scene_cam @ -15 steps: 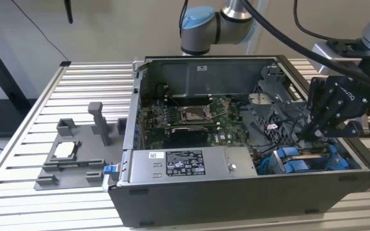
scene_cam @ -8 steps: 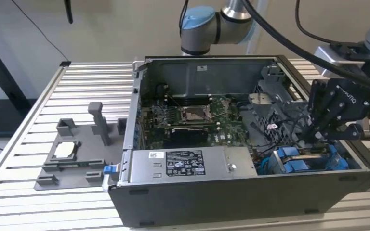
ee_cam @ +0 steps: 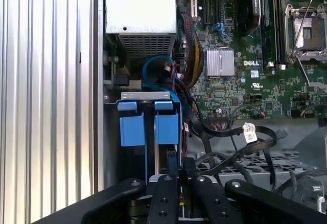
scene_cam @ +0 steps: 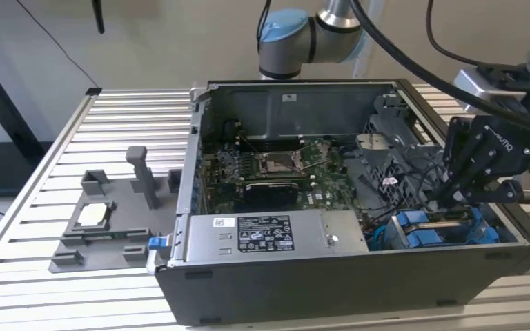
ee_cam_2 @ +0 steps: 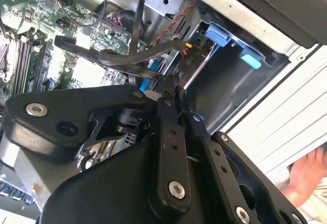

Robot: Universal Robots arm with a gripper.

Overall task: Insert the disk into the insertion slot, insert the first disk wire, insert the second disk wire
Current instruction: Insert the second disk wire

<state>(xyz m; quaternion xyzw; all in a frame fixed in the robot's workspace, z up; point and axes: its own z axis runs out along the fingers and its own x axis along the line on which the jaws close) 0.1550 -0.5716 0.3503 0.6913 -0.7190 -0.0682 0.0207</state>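
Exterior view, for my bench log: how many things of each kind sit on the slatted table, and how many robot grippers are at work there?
Open dark grey computer case: 1
Grey plastic fixture tray: 1
Silver square chip on that tray: 1
Black robot gripper, reaching into the case: 1
Total: 4

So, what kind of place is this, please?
Probably a robot assembly test bench in a lab or workshop. An open computer case with its green motherboard exposed stands on a slatted aluminium table, and a grey fixture tray lies beside it.
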